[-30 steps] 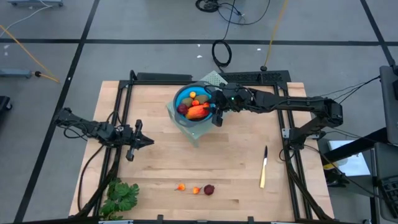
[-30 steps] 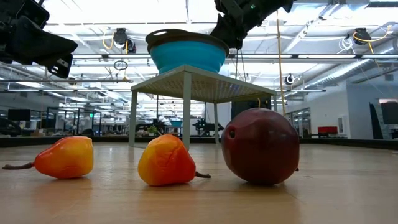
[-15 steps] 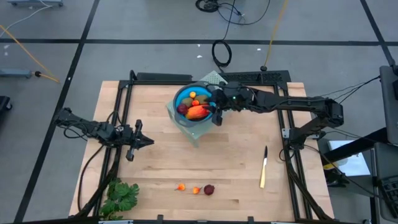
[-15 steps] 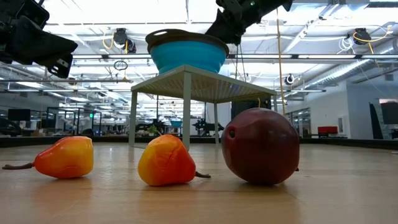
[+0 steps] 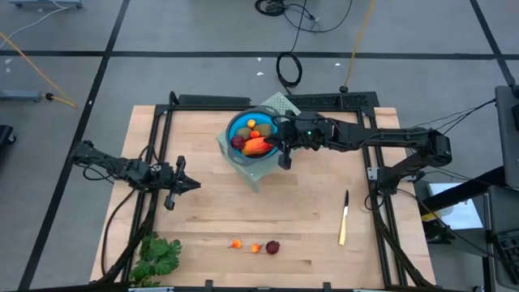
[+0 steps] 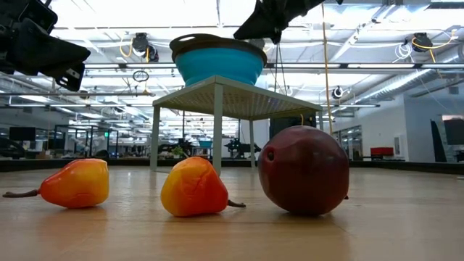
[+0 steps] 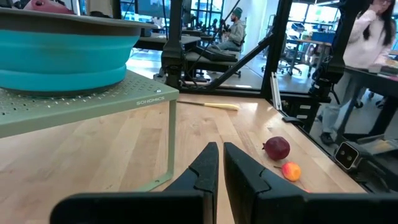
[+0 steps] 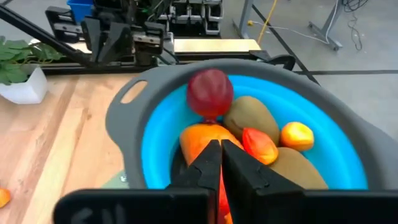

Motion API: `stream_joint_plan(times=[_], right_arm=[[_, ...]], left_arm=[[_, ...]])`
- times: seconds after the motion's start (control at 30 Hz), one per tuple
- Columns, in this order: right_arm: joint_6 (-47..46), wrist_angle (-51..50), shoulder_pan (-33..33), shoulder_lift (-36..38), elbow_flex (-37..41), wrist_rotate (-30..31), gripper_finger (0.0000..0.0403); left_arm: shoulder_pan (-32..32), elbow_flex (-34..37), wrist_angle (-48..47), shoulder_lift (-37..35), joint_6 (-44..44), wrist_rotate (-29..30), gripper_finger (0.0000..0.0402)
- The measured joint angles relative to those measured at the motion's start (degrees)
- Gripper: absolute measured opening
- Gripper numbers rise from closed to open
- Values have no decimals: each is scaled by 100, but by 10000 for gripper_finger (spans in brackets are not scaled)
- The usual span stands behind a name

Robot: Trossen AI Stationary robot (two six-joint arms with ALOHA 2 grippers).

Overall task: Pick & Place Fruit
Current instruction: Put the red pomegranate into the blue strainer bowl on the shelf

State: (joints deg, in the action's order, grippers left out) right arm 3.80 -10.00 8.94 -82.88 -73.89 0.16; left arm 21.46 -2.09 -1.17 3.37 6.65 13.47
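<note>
A blue bowl (image 5: 233, 127) with a grey rim stands on a pale green perforated stand (image 5: 258, 172) at the table's far middle. Inside lie a dark red ball (image 8: 210, 92), brown-green ovals (image 8: 252, 121), a small orange piece (image 8: 296, 135) and a long orange-red piece (image 8: 198, 138). My right gripper (image 5: 272, 143) hangs shut just above the bowl's right side, nothing between its fingers. Near the front edge two tiny orange fruits (image 5: 235, 242) (image 5: 256, 248) and a dark red ball (image 5: 272, 246) rest on the wood. My left gripper (image 5: 182, 185) waits shut at the left.
A yellow-handled knife (image 5: 344, 219) lies on the table's right side. A green leafy bunch (image 5: 158, 255) sits at the near left corner. Bare wood stretches between the stand and the fruit near the front edge. People show in the room beyond the table.
My right gripper has risen a little above the bowl's rim and drifted slightly across it. The fruit in the bowl and on the table has kept its place.
</note>
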Motion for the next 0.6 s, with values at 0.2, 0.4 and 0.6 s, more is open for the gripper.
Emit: stream_joint_plan(times=[0.2, 0.4, 0.6], right_arm=[[-10, 68, -132, 38, 2, 1, 2], [-10, 34, -315, 159, 2, 1, 1], [-10, 44, -570, 406, 2, 299, 1]], left_arm=[[0, 0, 4, -1, -1, 0, 24], [0, 0, 9, -1, -2, 0, 24], [0, 0, 46, 0, -2, 0, 24]])
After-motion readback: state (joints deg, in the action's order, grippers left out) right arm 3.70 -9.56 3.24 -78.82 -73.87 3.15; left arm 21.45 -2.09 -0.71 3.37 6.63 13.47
